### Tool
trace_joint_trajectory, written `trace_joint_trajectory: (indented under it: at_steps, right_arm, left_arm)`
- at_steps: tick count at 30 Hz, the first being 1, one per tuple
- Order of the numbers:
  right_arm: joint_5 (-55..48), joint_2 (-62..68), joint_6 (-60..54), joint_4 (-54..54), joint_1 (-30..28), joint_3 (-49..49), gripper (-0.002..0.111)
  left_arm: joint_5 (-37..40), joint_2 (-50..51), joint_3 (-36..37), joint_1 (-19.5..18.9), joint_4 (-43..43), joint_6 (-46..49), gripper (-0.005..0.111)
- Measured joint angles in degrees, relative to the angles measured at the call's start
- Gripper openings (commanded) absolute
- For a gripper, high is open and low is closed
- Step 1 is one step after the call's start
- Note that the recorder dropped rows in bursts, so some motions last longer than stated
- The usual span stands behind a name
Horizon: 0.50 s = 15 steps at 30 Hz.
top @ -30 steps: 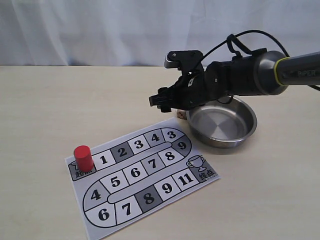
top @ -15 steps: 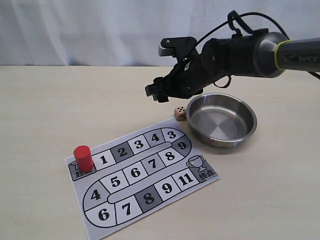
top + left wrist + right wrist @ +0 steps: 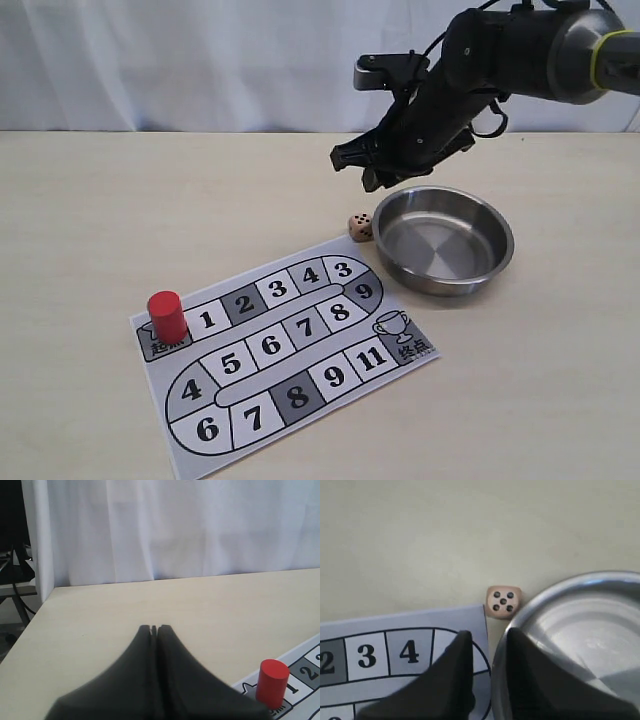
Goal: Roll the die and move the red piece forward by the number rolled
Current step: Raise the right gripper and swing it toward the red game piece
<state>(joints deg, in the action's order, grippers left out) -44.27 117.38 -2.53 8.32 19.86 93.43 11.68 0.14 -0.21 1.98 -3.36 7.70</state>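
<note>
The die (image 3: pixel 359 227) rests on the table between the game board (image 3: pixel 270 345) and the steel bowl (image 3: pixel 440 282), touching neither gripper. In the right wrist view the die (image 3: pixel 503 601) shows five pips on top. The red piece (image 3: pixel 166 316) stands upright on the start square at the board's left end; it also shows in the left wrist view (image 3: pixel 272 682). My right gripper (image 3: pixel 362 170) hangs in the air above and behind the die, open (image 3: pixel 489 635) and empty. My left gripper (image 3: pixel 154 628) is shut and empty, out of the exterior view.
The bowl (image 3: pixel 580 620) is empty and sits right of the board's corner (image 3: pixel 385 650). The board carries a numbered track ending in a cup square (image 3: pixel 392 325). A white curtain backs the table.
My right gripper has risen from low over the die and swung up and to the right. The die stays on the table beside the bowl. The red piece has not moved.
</note>
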Motion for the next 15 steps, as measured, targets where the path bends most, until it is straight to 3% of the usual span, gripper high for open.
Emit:
trace_joint_trajectory:
  at_steps: [2, 15]
  right_arm:
    - [-1.4, 0.09, -0.5, 0.0, -0.21, 0.0, 0.004]
    - [-16.17, 9.82, -1.26, 0.13, -0.21, 10.51, 0.004]
  left_arm:
    - [0.0, 0.0, 0.0, 0.0, 0.0, 0.0, 0.0]
    - [0.0, 0.0, 0.0, 0.0, 0.0, 0.0, 0.0]
